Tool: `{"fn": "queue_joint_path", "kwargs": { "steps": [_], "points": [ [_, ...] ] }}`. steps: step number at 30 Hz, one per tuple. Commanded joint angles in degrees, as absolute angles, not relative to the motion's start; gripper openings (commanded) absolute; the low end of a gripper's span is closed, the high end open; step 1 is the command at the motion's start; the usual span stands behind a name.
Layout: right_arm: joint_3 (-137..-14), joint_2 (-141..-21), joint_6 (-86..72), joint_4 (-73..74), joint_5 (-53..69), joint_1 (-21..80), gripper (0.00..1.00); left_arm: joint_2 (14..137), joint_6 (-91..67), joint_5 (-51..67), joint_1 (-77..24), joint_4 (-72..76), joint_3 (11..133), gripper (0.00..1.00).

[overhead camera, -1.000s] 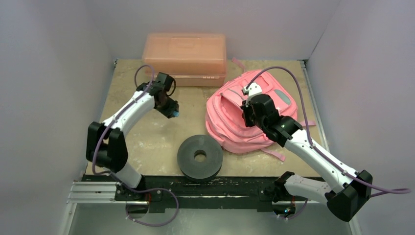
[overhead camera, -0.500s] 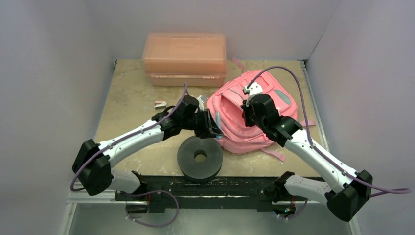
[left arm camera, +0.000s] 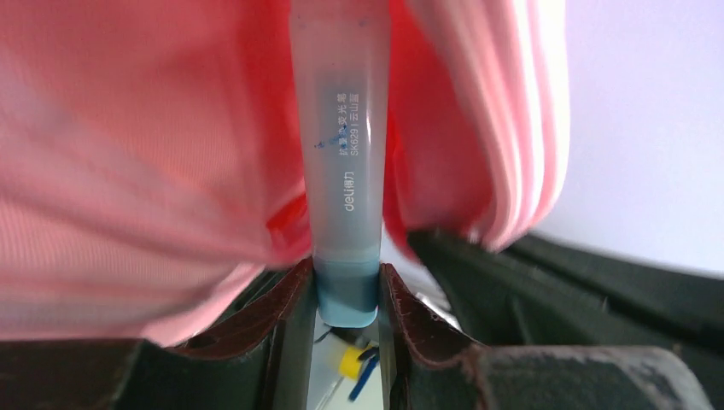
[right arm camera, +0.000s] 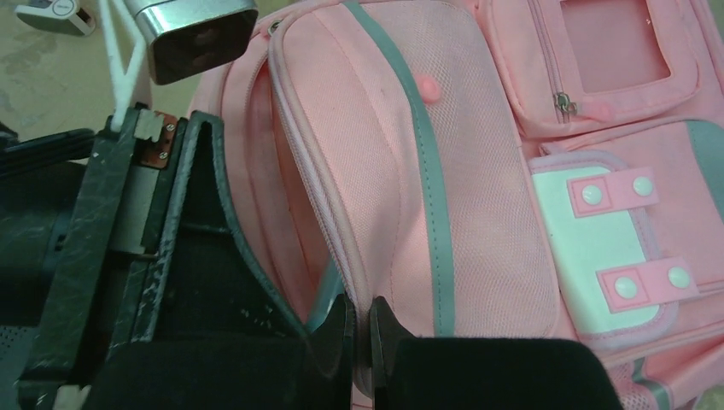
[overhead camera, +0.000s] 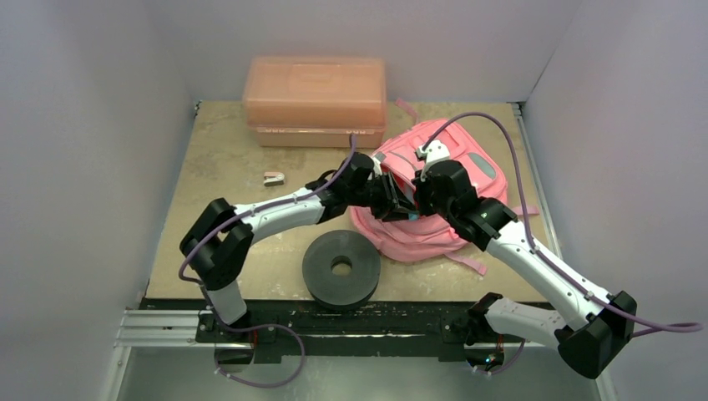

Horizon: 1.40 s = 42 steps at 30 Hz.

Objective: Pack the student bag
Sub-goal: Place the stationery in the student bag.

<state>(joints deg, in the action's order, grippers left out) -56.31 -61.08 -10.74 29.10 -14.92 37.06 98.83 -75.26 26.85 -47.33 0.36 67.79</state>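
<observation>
Found student bag (overhead camera: 392, 234) lying flat on the right half of the table (overhead camera: 217, 167), front pockets and grey trim facing up, main opening turned toward the table's middle. Noted right gripper (right arm camera: 357, 329) closed tight, fingertips pinched on the piped pink rim of that opening, just beside the padded front pocket. Observed left gripper (left arm camera: 346, 286) reaching in from the left and clamped on a pen (left arm camera: 341, 128): pale blue translucent barrel with printed lettering, darker blue end seated between the brown-edged fingers (left arm camera: 290, 303), barrel pointing forward between folds of pink fabric. Cannot tell how deep the pen sits in the bag, its far end being cut off at the top edge of the left wrist view. Seen from above: both grippers close together over the bag's left side, left wrist just beside right wrist. Recorded elsewhere on the table: rigid salmon-pink plastic box (overhead camera: 316, 96), lid down, against the back wall and near the bag's upper left corner; black ring (overhead camera: 321, 271) with a central hole near the front edge, just beside the bag's lower left and below the left forearm; small stapler-like item (overhead camera: 273, 178) on bare tabletop beyond the left forearm, well apart from the bag.
</observation>
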Motion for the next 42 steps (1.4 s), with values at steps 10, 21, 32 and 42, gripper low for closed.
{"fn": "queue_joint_path", "kwargs": {
  "steps": [10, 21, 32, 42],
  "points": [
    [-60.6, -57.5, -11.7, 24.3, -12.8, 37.6, 0.00, 110.5, -85.8, 18.1, -43.7, 9.1, 76.7, 0.29],
    [-59.5, -56.6, -10.7, 22.5, -11.8, 37.7, 0.00, 98.8, -78.4, 11.0, -43.7, 3.9, 68.9, 0.82],
    [-58.8, -56.3, -10.5, 22.0, -11.4, 37.7, 0.00, 88.3, -72.0, 9.8, -41.7, 4.2, 58.4, 0.84],
    [-58.5, -56.5, -10.3, 21.8, -11.0, 37.6, 0.00, 71.7, -70.7, -11.0, -25.3, -32.2, 56.5, 0.88]
  ]
}}
